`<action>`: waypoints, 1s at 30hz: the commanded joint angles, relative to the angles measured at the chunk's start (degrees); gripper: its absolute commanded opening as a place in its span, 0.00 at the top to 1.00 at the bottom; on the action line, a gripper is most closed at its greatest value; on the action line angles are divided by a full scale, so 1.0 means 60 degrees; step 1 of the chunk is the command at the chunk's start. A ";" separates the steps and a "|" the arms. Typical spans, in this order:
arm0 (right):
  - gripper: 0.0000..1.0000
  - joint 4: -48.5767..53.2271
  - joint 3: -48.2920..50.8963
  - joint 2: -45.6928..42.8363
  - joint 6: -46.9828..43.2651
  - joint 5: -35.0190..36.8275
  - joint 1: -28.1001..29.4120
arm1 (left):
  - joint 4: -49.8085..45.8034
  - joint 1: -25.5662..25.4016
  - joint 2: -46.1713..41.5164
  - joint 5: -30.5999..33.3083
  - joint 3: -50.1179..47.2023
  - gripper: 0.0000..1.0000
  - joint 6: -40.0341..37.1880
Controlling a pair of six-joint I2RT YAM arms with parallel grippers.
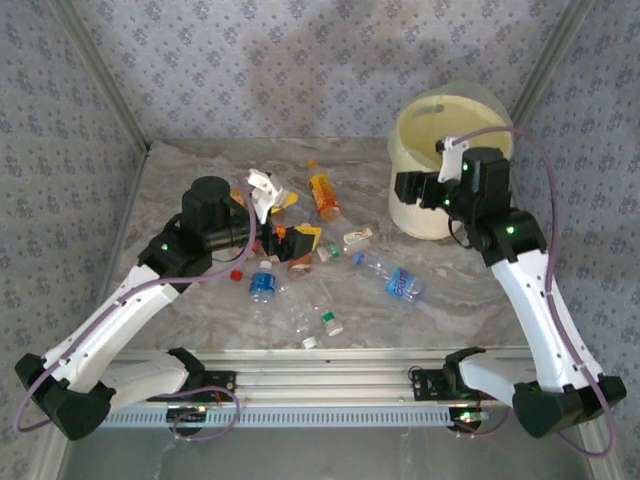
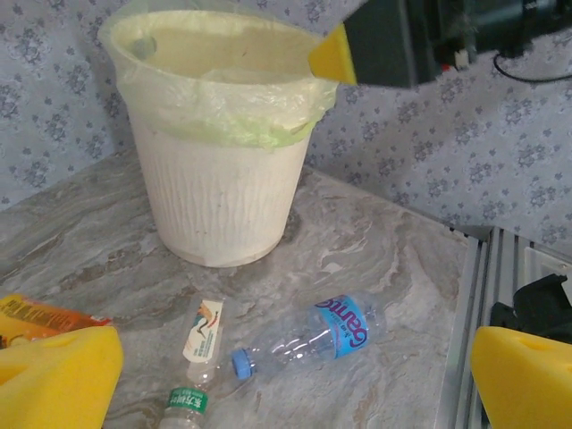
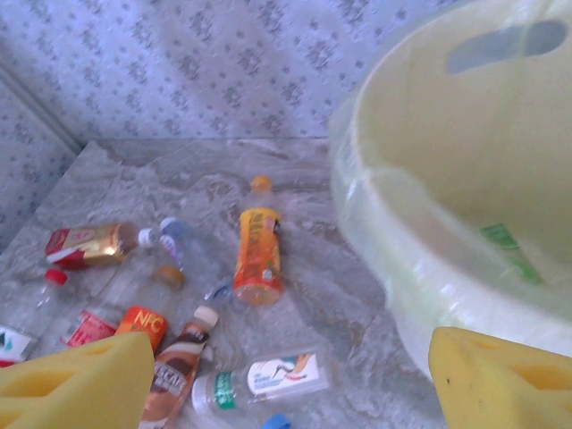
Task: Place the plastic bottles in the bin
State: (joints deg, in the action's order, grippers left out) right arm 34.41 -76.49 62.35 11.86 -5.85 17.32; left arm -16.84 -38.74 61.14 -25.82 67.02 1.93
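Observation:
Several plastic bottles lie scattered on the marble table: an orange-filled one (image 1: 324,196) (image 3: 258,246), a clear blue-labelled one (image 1: 400,282) (image 2: 313,335), a white-labelled one (image 2: 204,331) (image 3: 268,380) and a brown one (image 3: 174,375). The bin (image 1: 445,165) (image 2: 223,161) (image 3: 429,250), white with a pale green liner, stands at the back right. My left gripper (image 1: 285,222) (image 2: 295,384) hangs open over the pile, nothing between its yellow pads (image 2: 54,375). My right gripper (image 1: 415,190) (image 3: 290,393) is open and empty beside the bin's left rim.
Patterned walls close in the back and both sides. A metal rail (image 1: 330,380) runs along the near table edge. Loose caps and small clear bottles (image 1: 330,322) lie in front of the pile. A green-labelled item (image 3: 509,246) rests inside the bin.

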 commanded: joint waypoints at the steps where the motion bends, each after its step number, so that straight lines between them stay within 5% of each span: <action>1: 0.17 -0.0155 0.0666 -0.0576 0.0299 0.0613 0.0626 | -0.0962 -0.0077 -0.0395 0.0533 0.0376 0.00 -0.0148; 11: 0.17 -0.0038 0.2675 -0.1697 0.1205 0.1084 0.2201 | -0.4260 -0.0166 -0.0943 0.1351 0.0404 0.00 -0.0025; 20: 0.17 -0.0231 0.3498 -0.1437 0.1917 0.2052 0.4086 | -0.3939 -0.0180 -0.2683 0.1956 -0.1475 0.00 0.0304; 30: 0.22 -0.0649 0.3678 0.0570 0.3083 0.2700 0.5975 | -0.3302 -0.0182 -0.3553 0.2363 -0.2440 0.00 0.0410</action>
State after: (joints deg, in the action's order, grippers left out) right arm 31.99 -54.78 63.18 26.92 8.88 51.81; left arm -38.70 -39.46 40.53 -12.86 52.53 3.73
